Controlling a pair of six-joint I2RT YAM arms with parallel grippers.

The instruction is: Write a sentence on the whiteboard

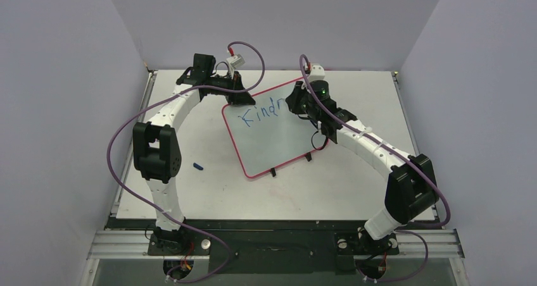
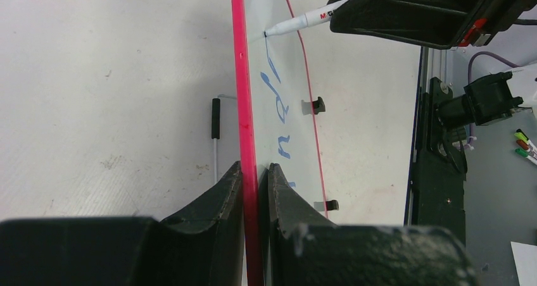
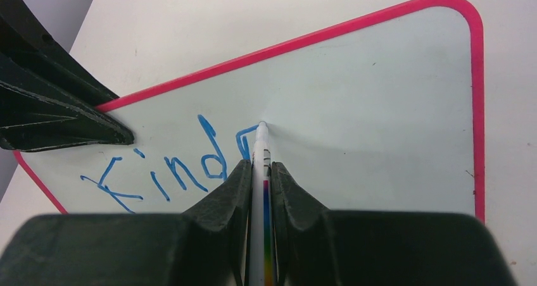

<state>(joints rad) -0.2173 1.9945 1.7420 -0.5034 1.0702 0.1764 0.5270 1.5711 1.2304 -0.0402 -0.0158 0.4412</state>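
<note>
Arm bases [image 1: 171, 238] line the near edge of the white bench [image 1: 354, 185], lilac walls [image 1: 63, 77] around. Mid-bench the whiteboard [image 1: 278, 140] lies askew; left fingers [image 2: 239, 180] pinch its red rim, right fingers [image 3: 244, 175] clamp a marker [image 3: 260, 148], tip at the sentence [image 1: 258, 113], "Kind" plus a started letter. Only overhead shows both arms [image 1: 370, 143] arched inward.

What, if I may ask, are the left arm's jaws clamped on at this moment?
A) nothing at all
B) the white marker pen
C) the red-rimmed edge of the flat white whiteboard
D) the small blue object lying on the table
C: the left wrist view shows the left gripper with its jaws shut on the red rim of the flat white whiteboard, while the white marker pen sits in the right gripper.
</note>
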